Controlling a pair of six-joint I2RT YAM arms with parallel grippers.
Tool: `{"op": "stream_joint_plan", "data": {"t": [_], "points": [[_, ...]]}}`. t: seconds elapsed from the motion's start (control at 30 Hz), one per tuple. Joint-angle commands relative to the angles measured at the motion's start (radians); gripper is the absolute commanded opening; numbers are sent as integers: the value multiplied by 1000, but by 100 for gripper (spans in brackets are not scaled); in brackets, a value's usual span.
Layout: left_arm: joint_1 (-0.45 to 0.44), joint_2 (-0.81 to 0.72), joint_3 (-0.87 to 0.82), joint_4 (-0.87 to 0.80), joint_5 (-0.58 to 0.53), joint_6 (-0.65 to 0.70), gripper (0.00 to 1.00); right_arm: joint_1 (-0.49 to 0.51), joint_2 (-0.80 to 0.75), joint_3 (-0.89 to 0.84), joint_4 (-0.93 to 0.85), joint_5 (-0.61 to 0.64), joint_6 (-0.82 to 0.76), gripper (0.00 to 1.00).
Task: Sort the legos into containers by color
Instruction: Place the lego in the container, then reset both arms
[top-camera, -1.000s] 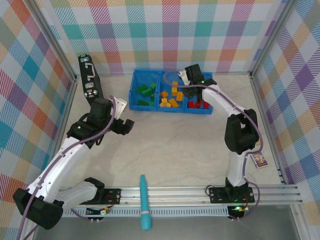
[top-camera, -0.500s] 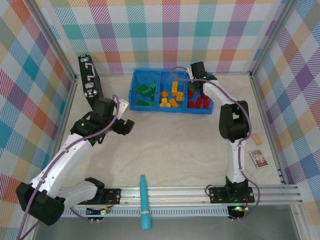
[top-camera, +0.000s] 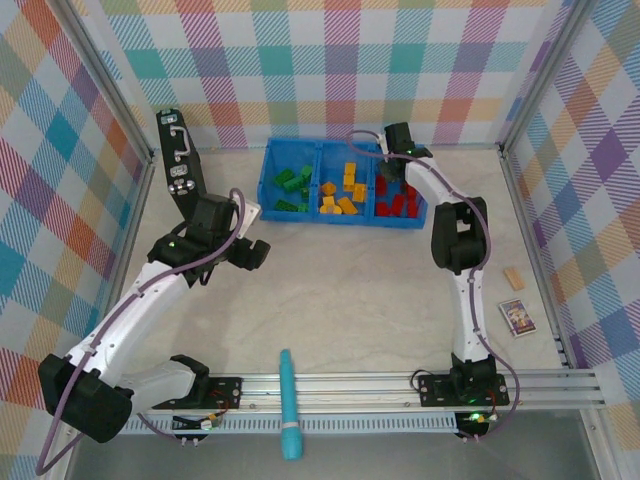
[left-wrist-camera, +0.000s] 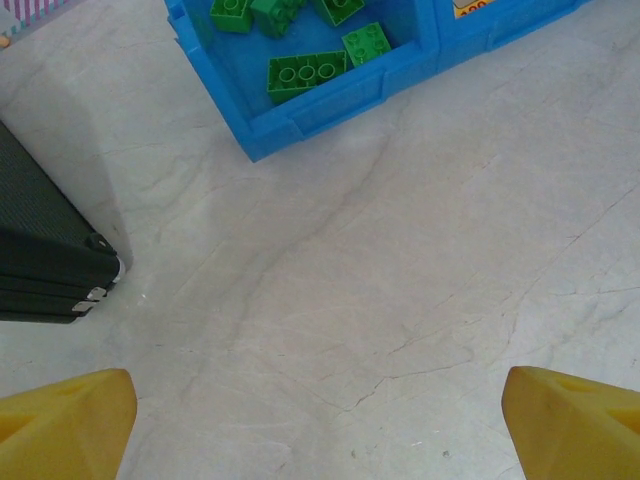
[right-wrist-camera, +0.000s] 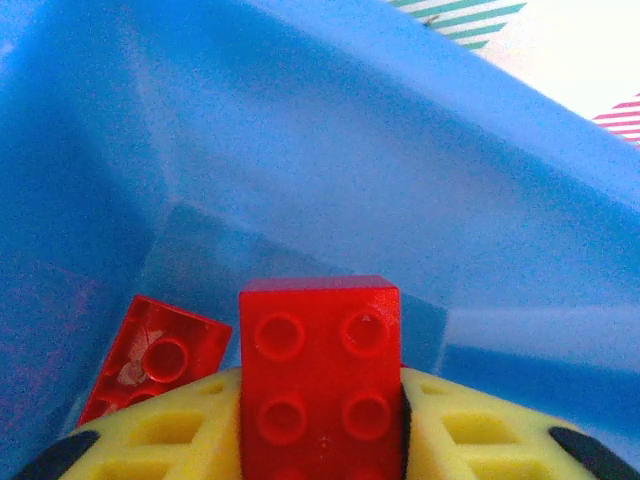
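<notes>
— Right gripper (right-wrist-camera: 320, 432)?
— Pinching a red lego (right-wrist-camera: 320, 350), two rows of studs facing the wrist camera.
— Where, pointing how?
— Inside the blue tray's (right-wrist-camera: 350, 150) right-end compartment, long axis straight out from the jaws.

The legos (top-camera: 344, 192) are green, yellow-orange and red, the tray (top-camera: 340, 217) blue, the fingers (right-wrist-camera: 480, 440) yellow, the walls (top-camera: 330, 70) pastel plaid.
</notes>
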Motion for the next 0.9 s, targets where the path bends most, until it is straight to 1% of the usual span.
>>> {"op": "stream_joint_plan", "data": {"t": [0.0,0.1,0.17,0.27,0.33,0.47,0.53,0.6,0.63,0.67,0.77,0.87], "points": [[6,9,35,-5,-28,6,94,-2,-3,33,-23,-39,21,46],[14,9,-4,57,-110,-8,95,-2,-38,-5,-4,-53,30,55],[29,3,-48,130,-151,-29,95,-2,-62,-31,12,-63,34,57],[46,0,-107,243,-171,-70,95,-2,-101,-49,10,-85,44,58],[54,-1,-151,337,-215,-89,96,-1,-134,-75,20,-103,40,61],[105,-9,-253,521,-282,-155,96,5,-218,-142,37,-149,28,70],[130,-16,-301,596,-280,-176,96,6,-264,-185,59,-171,31,77],[139,-19,-360,682,-319,-196,96,7,-329,-256,111,-197,45,82],[141,-17,-393,726,-342,-212,96,8,-356,-290,138,-210,51,87],[141,-16,-433,786,-358,-226,97,8,-385,-326,163,-220,55,99],[153,6,-566,1008,-350,-232,99,10,-449,-396,186,-230,63,99],[164,55,-658,1191,-369,-215,100,11,-515,-461,185,-230,78,99]]}}
